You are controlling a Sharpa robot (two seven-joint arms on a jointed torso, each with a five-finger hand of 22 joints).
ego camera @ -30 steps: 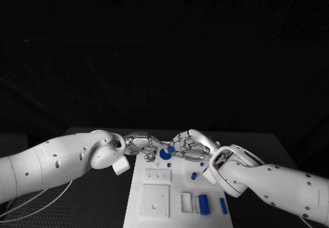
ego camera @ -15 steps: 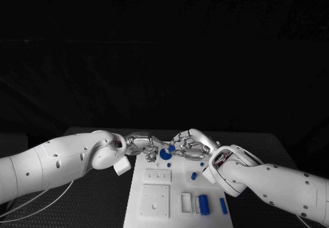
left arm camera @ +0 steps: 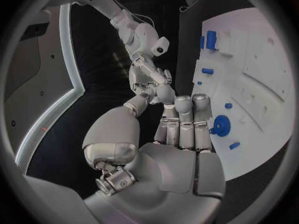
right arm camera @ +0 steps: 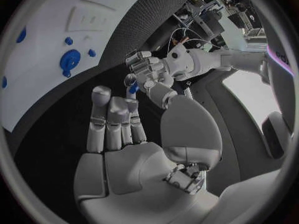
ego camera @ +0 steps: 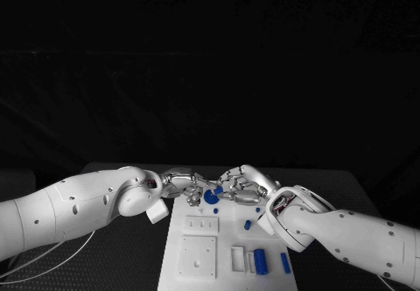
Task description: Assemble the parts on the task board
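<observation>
Left hand (ego camera: pixel 181 182) at far end of task board (ego camera: pixel 197 257), fingers curled, tips meeting my right hand (ego camera: pixel 241 185) — small blue part (right arm camera: pixel 133 88) pinched in right fingertips, seen from right wrist. Blue round part (ego camera: pixel 211 196) on board just below where hands meet. Right hand fingers bent toward left — it holds the small blue part. Blue cylinder (ego camera: pixel 260 260) and blue bar (ego camera: pixel 285 262) lie at near end of board, well apart from hands.

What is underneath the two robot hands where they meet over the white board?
Below the left robot hand and right robot hand lies the task board, with a round blue part on it. A small blue piece sits at their fingertips.
</observation>
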